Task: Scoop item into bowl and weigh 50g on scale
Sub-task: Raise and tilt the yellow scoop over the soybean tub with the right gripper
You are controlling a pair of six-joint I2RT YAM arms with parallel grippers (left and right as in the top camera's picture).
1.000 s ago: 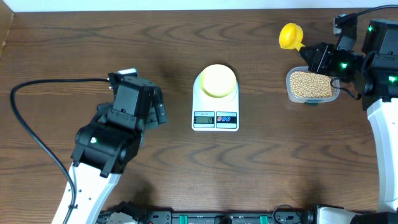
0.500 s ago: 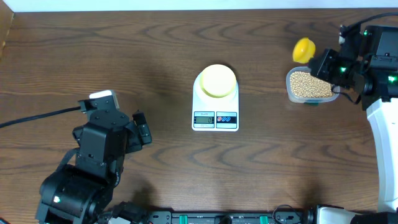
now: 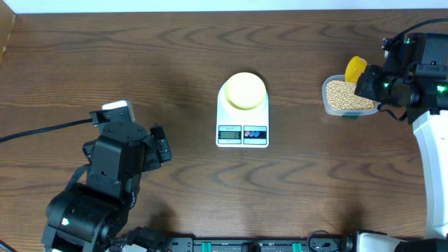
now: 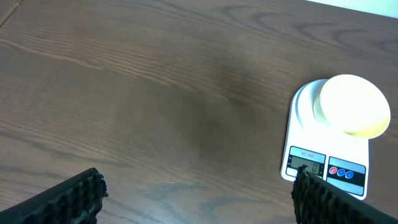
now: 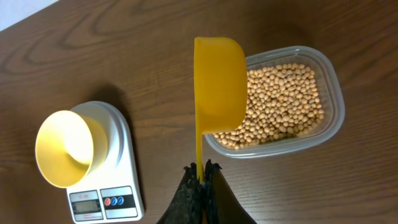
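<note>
The soybeans (image 5: 280,99) lie in the clear tub (image 5: 336,106), well apart from the pale bowl (image 5: 62,149) on the scale (image 5: 121,155). Right fingers (image 5: 191,186) clench the yellow scoop (image 5: 219,84) by its handle, cup over the beans; I'd dip shallow and lift level. Left fingers (image 4: 68,198) spread wide, holding nothing.

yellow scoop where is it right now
Far right in the overhead view: the yellow scoop is held by its handle in the right gripper, its cup by the rim of the clear tub of beans.
</note>
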